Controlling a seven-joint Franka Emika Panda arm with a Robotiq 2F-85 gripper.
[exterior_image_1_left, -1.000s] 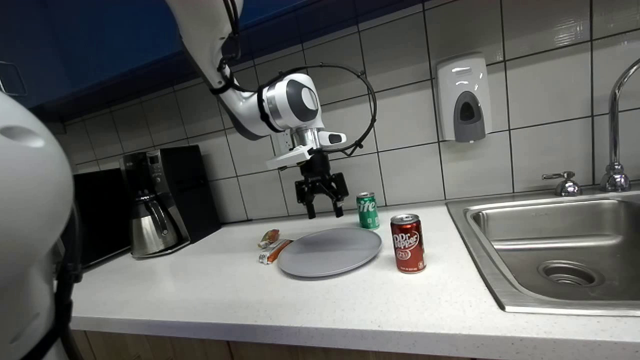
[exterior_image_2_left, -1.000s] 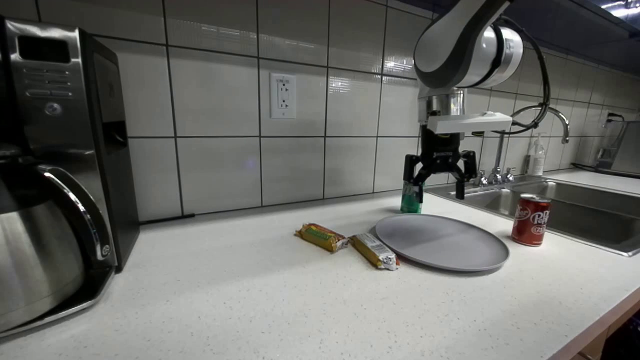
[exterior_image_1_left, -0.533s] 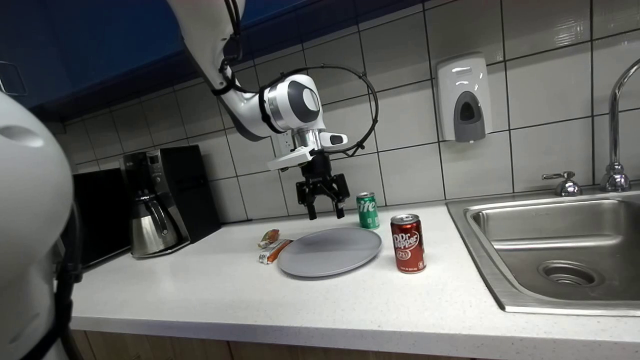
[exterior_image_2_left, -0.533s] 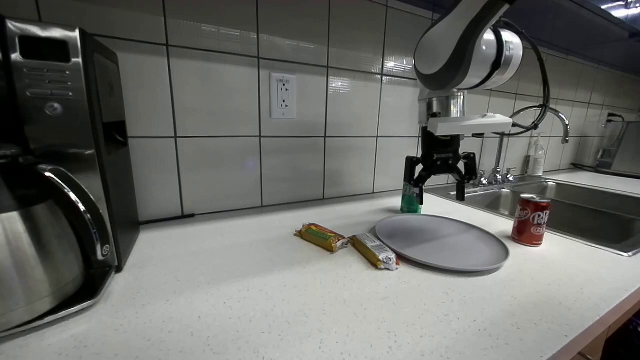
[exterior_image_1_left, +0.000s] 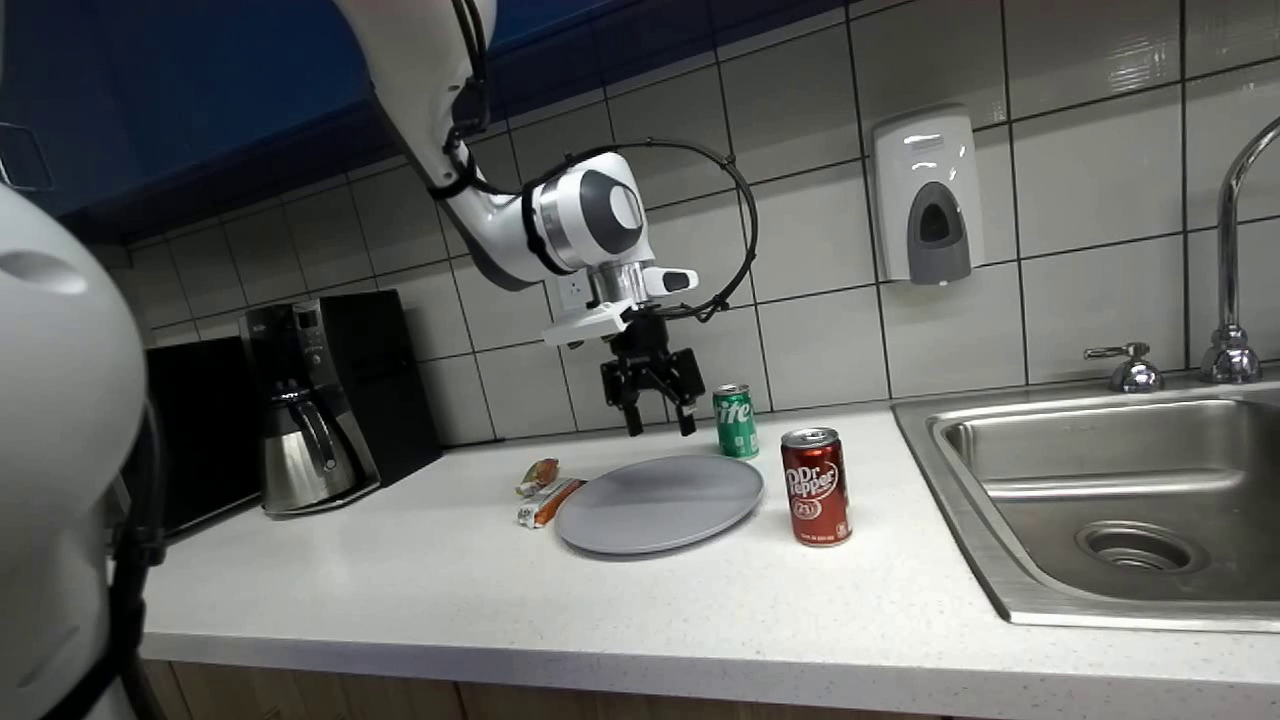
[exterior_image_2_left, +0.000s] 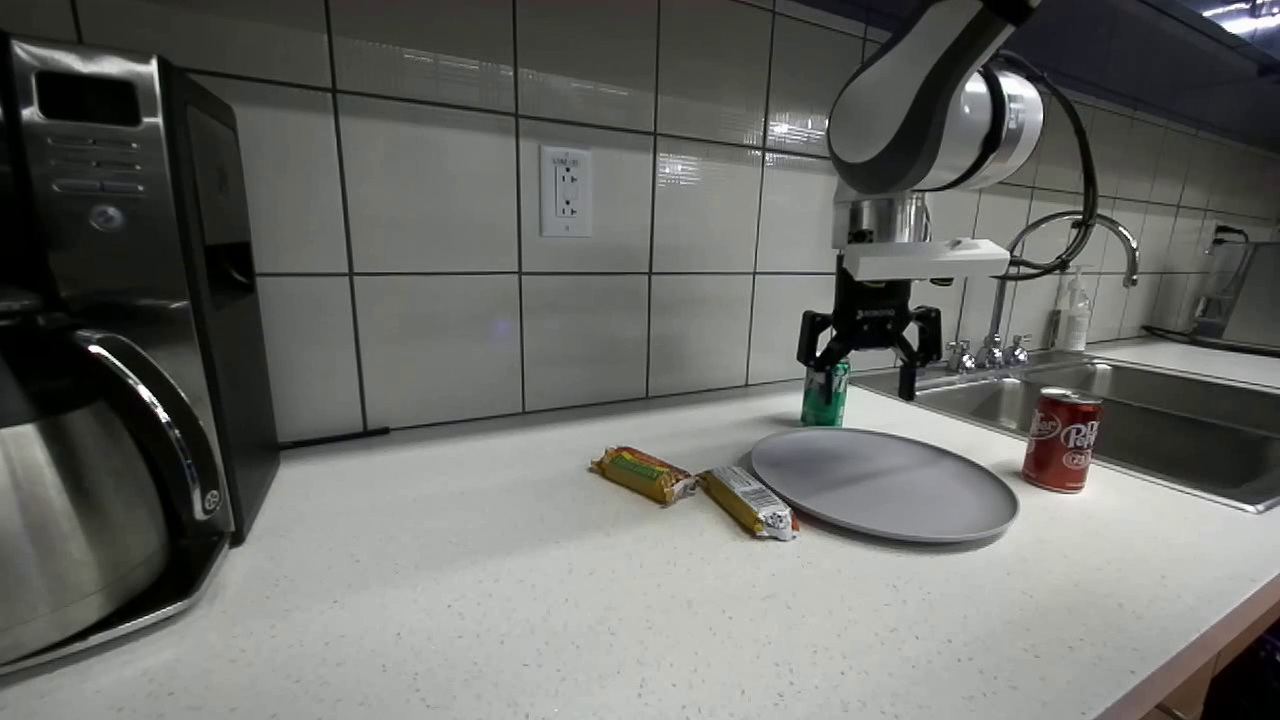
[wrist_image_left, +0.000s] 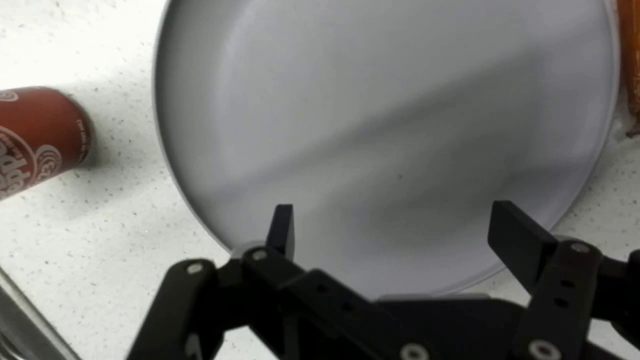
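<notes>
My gripper is open and empty, a little above the grey plate, touching nothing. It also shows in an exterior view and in the wrist view, its fingers wide apart. The round grey plate lies flat under it and fills most of the wrist view. A green can stands behind the plate; a finger partly covers it in an exterior view. A dark red Dr Pepper can stands upright beside the plate. Two wrapped bars lie on the plate's other side.
A steel sink with a faucet is beyond the red can. A coffee maker stands at the opposite end of the white counter. A tiled wall with an outlet runs behind; blue cabinets hang above.
My gripper has shifted slightly right in one exterior view and slightly left in the other, tilting a little. The fingers stay open. The plate, cans and bars have not moved.
</notes>
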